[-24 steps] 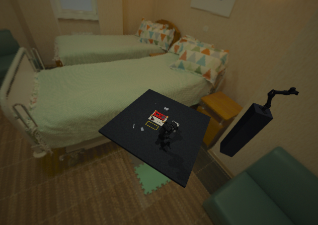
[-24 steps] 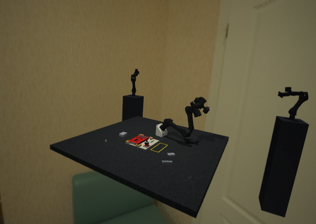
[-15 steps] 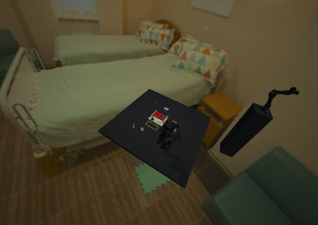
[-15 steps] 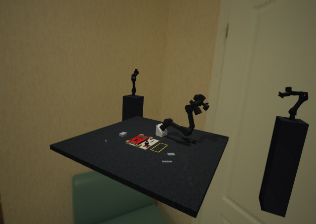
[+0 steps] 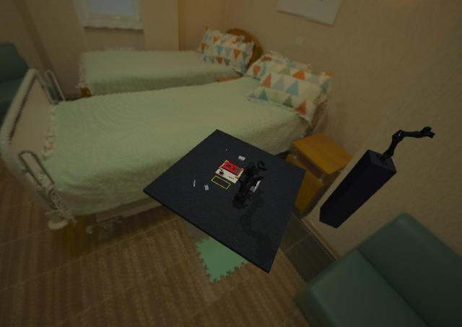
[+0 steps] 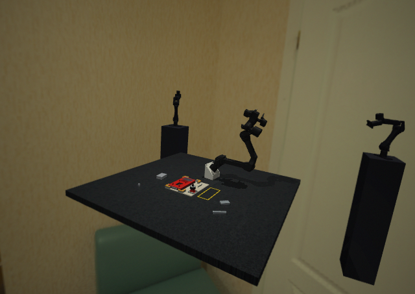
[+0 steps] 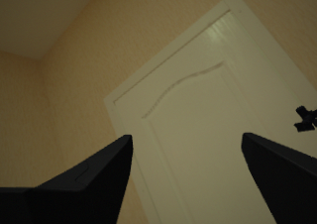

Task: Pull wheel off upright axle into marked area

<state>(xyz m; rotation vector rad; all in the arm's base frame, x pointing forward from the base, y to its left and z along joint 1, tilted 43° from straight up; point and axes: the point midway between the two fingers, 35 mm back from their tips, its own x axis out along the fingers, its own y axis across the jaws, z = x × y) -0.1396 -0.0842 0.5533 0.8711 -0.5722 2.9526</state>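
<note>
The small dark wheel point(image 5: 221, 172) point(image 6: 192, 186) sits on the upright axle over a small red base, on the white board point(image 5: 234, 179) point(image 6: 187, 193); the axle itself is too small to tell apart. The marked area, a yellow outline point(image 5: 219, 185) point(image 6: 214, 194), lies on the table beside the board, with nothing inside it. My gripper point(image 7: 186, 141) is open, with nothing between its fingers. It is raised high above the table, well away from the wheel, and the wrist view shows only wall, door and part of another arm.
A red panel point(image 5: 232, 168) point(image 6: 176, 183) with orange corner pieces lies on the board beside the wheel. Grey blocks point(image 5: 241, 158) point(image 6: 161, 176) point(image 5: 206, 187) point(image 6: 224, 202) and a thin grey bar point(image 5: 194, 183) point(image 6: 219, 212) lie around. Other arms stand on dark pillars point(image 6: 174, 141) point(image 6: 371, 217) off the table.
</note>
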